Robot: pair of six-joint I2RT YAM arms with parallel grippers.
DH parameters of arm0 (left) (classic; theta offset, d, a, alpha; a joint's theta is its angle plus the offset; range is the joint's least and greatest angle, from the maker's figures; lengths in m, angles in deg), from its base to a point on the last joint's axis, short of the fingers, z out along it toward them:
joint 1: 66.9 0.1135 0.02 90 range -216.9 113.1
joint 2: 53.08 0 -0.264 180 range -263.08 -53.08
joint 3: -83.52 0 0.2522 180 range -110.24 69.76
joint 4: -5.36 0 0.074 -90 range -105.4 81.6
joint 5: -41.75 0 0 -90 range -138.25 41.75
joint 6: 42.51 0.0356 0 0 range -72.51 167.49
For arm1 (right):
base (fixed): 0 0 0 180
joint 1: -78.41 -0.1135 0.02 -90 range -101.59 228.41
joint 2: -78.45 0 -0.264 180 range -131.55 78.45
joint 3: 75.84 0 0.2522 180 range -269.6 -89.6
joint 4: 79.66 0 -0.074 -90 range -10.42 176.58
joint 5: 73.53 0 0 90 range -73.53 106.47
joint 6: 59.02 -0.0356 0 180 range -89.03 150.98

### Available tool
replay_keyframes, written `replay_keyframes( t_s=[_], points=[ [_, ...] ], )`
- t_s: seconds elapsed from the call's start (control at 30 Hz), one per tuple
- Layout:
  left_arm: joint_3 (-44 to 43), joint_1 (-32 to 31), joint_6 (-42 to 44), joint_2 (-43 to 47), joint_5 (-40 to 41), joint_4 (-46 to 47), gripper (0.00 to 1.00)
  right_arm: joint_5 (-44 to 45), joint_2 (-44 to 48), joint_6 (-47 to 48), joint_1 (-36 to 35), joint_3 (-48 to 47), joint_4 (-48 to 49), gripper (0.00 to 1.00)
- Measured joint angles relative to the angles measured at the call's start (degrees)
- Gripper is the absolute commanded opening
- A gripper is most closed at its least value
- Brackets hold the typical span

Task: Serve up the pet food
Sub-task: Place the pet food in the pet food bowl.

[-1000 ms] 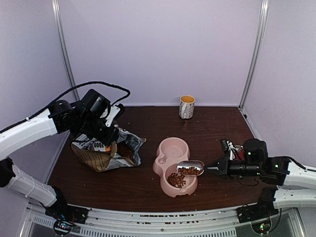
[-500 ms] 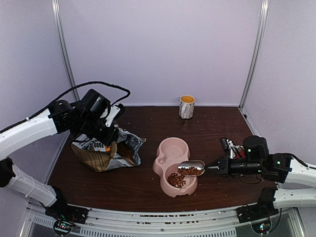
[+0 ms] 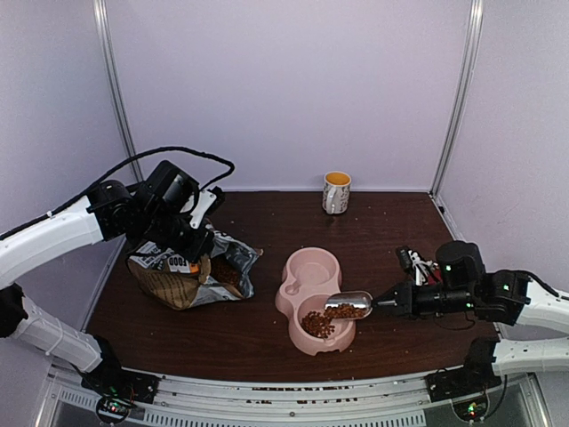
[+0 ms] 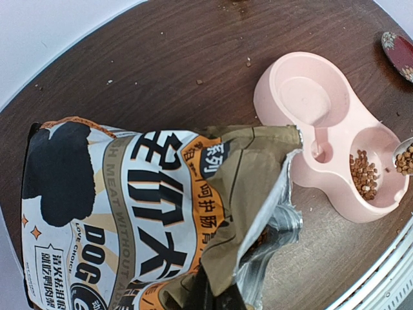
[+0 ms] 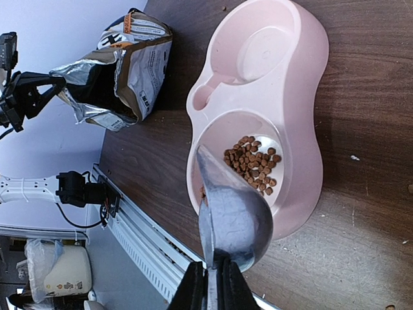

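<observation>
Reddish-brown pet food [image 3: 317, 324] lies in the near well of the pink double bowl [image 3: 313, 263]; it also shows in the right wrist view [image 5: 253, 162] and the left wrist view [image 4: 363, 173]. My right gripper [image 5: 215, 284] is shut on the handle of a metal scoop [image 3: 347, 304] loaded with kibble, held over the bowl's near right rim. The scoop's underside [image 5: 232, 216] shows in the right wrist view. My left gripper [image 3: 189, 237] is shut on the open top edge of the brown paper bag [image 4: 148, 213], holding it open on its side at the left.
A yellow-lined mug [image 3: 336, 192] stands at the back centre. The far well of the bowl [image 4: 308, 98] holds nothing. A red dish lies by the right arm. The rail [image 3: 284, 396] runs along the near edge.
My right gripper has shifted slightly right and kept the scoop over the near well. The left arm and bag have not moved.
</observation>
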Motion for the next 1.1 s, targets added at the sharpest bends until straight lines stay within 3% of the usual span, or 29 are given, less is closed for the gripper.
replay_keyframes(
  t_s=[1.1],
  points=[
    [0.0,0.02,0.0,0.0,0.0,0.0,0.0,5.42,-4.37,4.59,-3.21,-10.32,-11.98,0.0]
  ],
)
